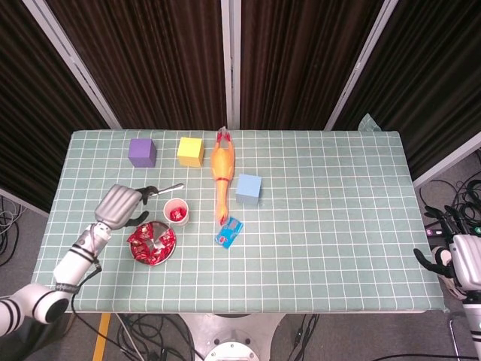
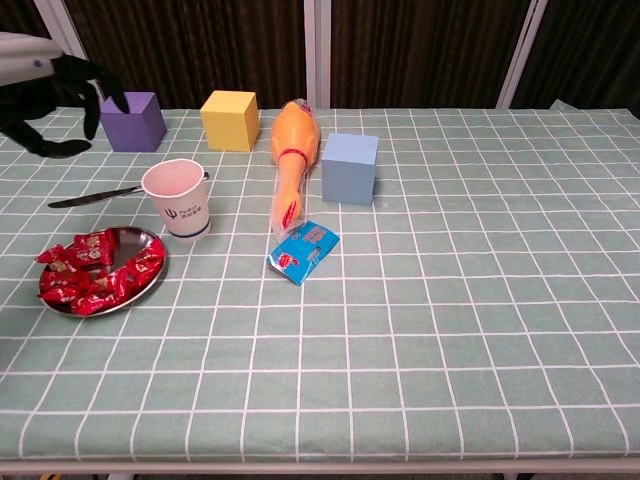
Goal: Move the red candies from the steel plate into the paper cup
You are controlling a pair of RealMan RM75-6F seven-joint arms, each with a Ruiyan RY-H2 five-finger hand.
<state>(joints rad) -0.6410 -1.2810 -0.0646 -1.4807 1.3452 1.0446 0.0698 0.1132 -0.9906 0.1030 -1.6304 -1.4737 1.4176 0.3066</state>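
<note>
The left hand (image 2: 45, 105) is running off the left edge of the chest view, so only its dark fingers and part of its grey back are showing there. The right hand (image 1: 457, 259) is sitting at the right edge of the head view, off the table, too small to tell how its fingers are lying. The spoon (image 1: 161, 189) is lying partly hidden behind the left hand in the head view.
</note>
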